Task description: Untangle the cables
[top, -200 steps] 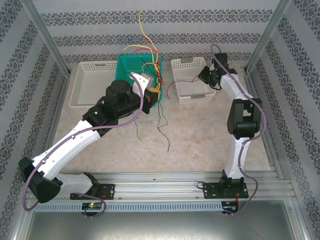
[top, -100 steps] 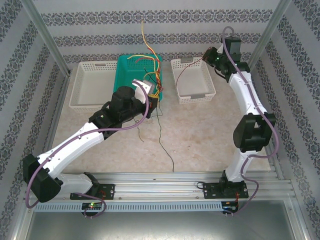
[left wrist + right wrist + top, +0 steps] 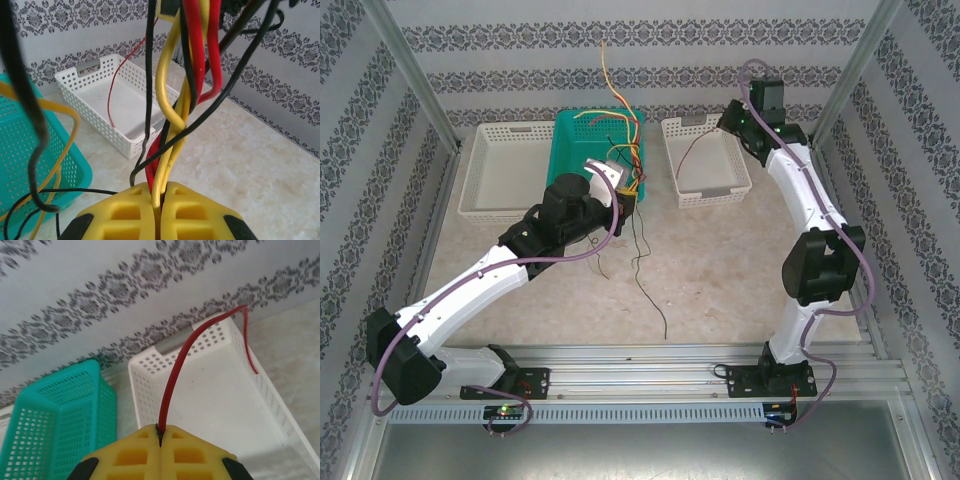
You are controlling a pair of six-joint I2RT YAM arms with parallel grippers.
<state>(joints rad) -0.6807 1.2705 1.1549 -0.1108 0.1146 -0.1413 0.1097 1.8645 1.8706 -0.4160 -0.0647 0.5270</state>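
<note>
Jaws shut on both arms, each gripping.
Left gripper (image 3: 159,200), beside the teal basket (image 3: 20,165), pinches twisted cables (image 3: 175,100) running upright; right gripper (image 3: 161,432), arm stretched far, holds 1 red cable (image 3: 172,380) arching into the white basket (image 3: 145,390).

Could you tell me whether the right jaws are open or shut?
Shut: the jaws pinch one red cable, with no gap between them.

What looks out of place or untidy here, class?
A twisted bundle of thin red, yellow and black wires stands clamped in the left gripper, and loose black strands trail over the beige tabletop near the teal plastic basket.
</note>
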